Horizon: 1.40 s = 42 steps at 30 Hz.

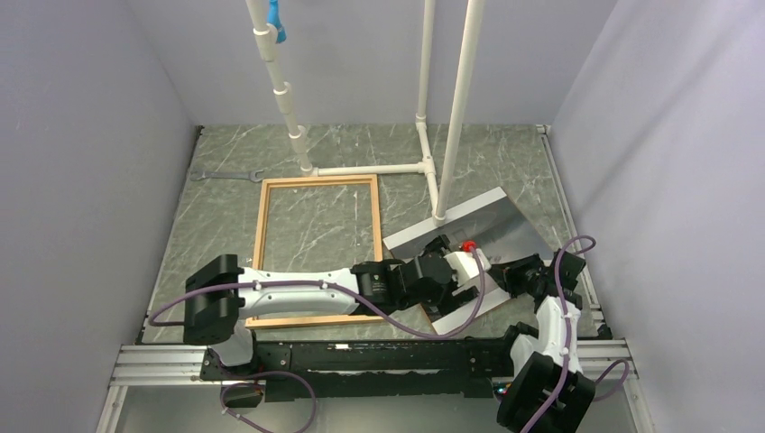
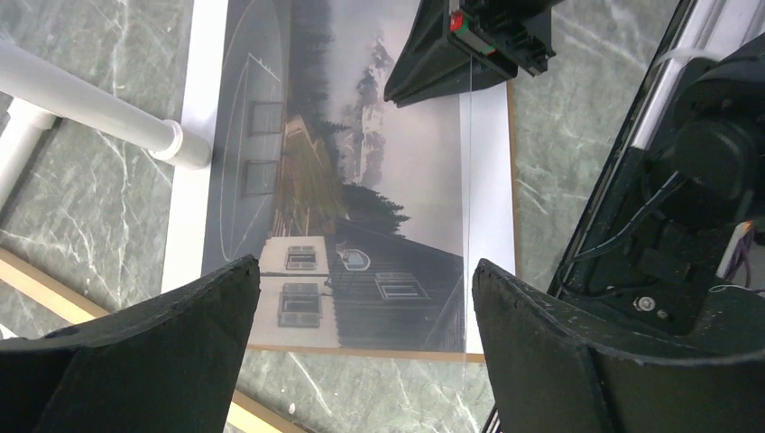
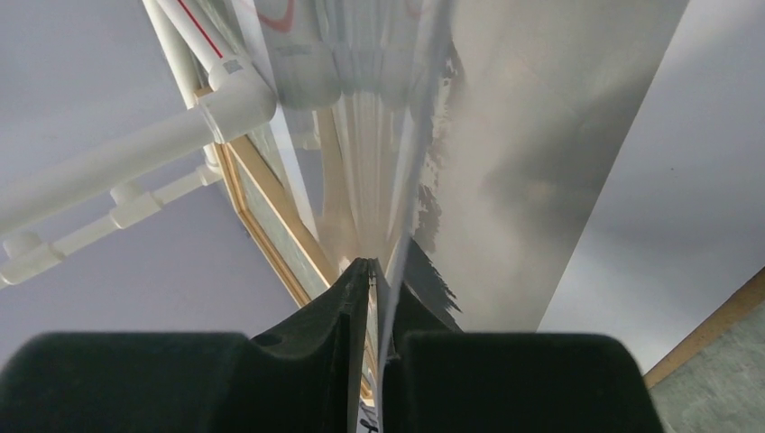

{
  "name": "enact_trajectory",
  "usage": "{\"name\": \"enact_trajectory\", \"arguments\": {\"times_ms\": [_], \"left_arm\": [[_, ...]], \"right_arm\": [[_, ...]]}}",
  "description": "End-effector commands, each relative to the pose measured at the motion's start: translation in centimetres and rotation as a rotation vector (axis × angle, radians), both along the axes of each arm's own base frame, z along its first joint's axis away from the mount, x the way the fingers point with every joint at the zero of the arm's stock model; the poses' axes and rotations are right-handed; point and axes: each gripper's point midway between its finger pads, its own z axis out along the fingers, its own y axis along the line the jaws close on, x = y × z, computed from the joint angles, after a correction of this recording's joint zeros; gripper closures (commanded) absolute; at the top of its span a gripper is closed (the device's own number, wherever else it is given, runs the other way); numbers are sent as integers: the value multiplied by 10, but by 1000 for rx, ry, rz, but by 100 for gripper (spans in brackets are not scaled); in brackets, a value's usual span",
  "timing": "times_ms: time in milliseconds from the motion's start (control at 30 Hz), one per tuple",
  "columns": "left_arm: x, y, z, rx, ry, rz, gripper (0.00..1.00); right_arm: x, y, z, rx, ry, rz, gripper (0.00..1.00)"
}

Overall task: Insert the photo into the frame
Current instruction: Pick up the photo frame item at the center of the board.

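Observation:
The photo (image 1: 492,221), a grey landscape print with a white border, lies right of the frame (image 1: 263,253), a thin light wooden rectangle flat on the table. In the left wrist view the photo (image 2: 361,180) shows its white house, with a clear sheet edge over it and a brown backing panel (image 2: 511,180) under it. My left gripper (image 2: 365,266) hangs open just above the photo's near end, holding nothing. My right gripper (image 3: 388,257) is shut on the clear sheet's thin edge, and its black body also appears at the top of the left wrist view, right gripper (image 2: 469,36).
A white pipe structure (image 1: 370,169) stands behind the frame; one foot (image 2: 185,144) rests on the photo's far border. A wrench (image 1: 225,175) lies at the back left. Grey walls close in on both sides.

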Motion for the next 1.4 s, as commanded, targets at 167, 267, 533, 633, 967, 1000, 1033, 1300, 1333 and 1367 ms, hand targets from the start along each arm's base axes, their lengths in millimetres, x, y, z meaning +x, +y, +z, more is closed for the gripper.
{"name": "enact_trajectory", "arguments": {"times_ms": [167, 267, 533, 633, 967, 1000, 1033, 1300, 1333, 1367], "left_arm": [[-3, 13, 57, -127, 11, 31, 9], [-4, 17, 61, -134, 17, 40, 9], [-1, 22, 58, -117, 14, 61, 9], [0, 24, 57, -110, 13, 73, 9], [22, 37, 40, -99, 154, 146, 7], [26, 39, 37, -98, 177, 158, 6], [29, 41, 35, -96, 194, 163, 6], [48, 61, 26, -111, 265, 236, 6], [50, 63, 27, -121, 269, 241, 5], [51, 65, 26, -128, 274, 242, 5]], "right_arm": [[4, 4, 43, -44, -85, 62, 89], [5, 3, 60, -68, -127, 70, 85], [9, 6, 65, -64, -177, 100, 66], [8, 4, 54, -67, -139, 89, 70], [6, -1, 80, -130, -154, 89, 97], [6, -1, 87, -136, -167, 85, 98], [7, -2, 94, -145, -179, 82, 99], [16, -7, 159, -196, -282, 57, 100], [18, -8, 165, -203, -290, 56, 100], [19, -9, 170, -210, -299, 55, 100]]}}
